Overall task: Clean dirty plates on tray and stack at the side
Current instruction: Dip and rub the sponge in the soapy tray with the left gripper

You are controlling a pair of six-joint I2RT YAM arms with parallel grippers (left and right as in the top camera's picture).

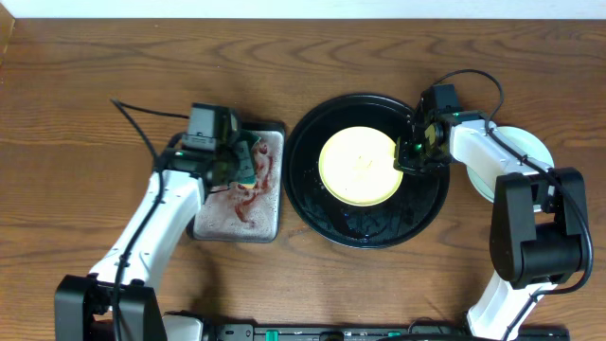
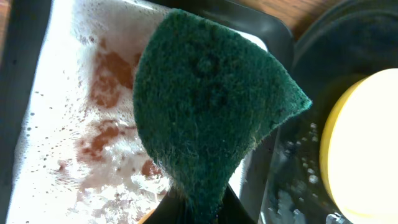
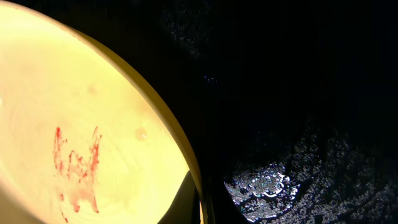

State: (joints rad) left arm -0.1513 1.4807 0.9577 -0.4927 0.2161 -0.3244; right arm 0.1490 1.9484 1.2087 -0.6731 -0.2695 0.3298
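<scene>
A pale yellow plate [image 1: 358, 167] lies on the glossy black tray [image 1: 379, 225] in the overhead view. My right gripper [image 1: 409, 154] is shut on the plate's right rim. In the right wrist view the plate [image 3: 93, 93] shows a red smear [image 3: 78, 162], and my right gripper [image 3: 202, 208] pinches its edge. My left gripper [image 1: 237, 163] is over the grey metal tray and is shut on a dark green sponge [image 2: 211, 106]. Its jaws close on the sponge's lower tip. A pale mint-blue plate [image 1: 530, 147] sits at the far right, partly hidden under my right arm.
The small rectangular grey metal tray [image 1: 220, 220] stands left of the black tray and holds foam and red stains [image 2: 99, 134]. Water beads [image 3: 267, 183] spot the black tray's floor. Bare wooden table [image 1: 76, 114] surrounds both trays.
</scene>
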